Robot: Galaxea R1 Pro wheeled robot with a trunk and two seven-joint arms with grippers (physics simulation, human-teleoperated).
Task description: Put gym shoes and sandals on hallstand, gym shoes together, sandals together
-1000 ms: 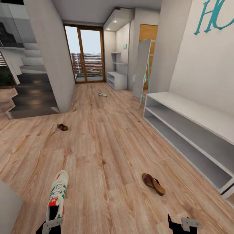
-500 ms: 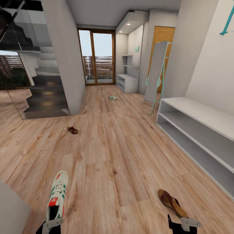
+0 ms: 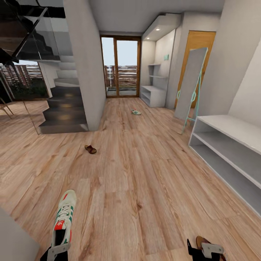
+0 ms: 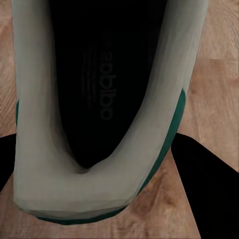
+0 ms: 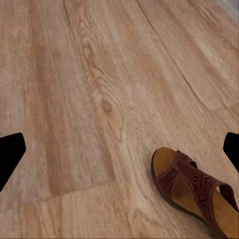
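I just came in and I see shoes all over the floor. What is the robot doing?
The robot is tidying shoes in a corridor. Its left gripper holds one white-and-green gym shoe by the heel. Its right gripper is open and hangs over a brown sandal on the wood floor. Another sandal and the second gym shoe lie farther down the corridor. The grey-white hallstand at the far end has no shoes on it that can be seen.

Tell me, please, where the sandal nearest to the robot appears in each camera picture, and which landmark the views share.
Head view: the nearest sandal sits at the bottom edge, right of centre, partly hidden behind the right end effector.
Right wrist view: the same sandal lies in the lower right corner, on the floor.
Left wrist view: not in it.
Shared landmark: the wood-grain plank floor.
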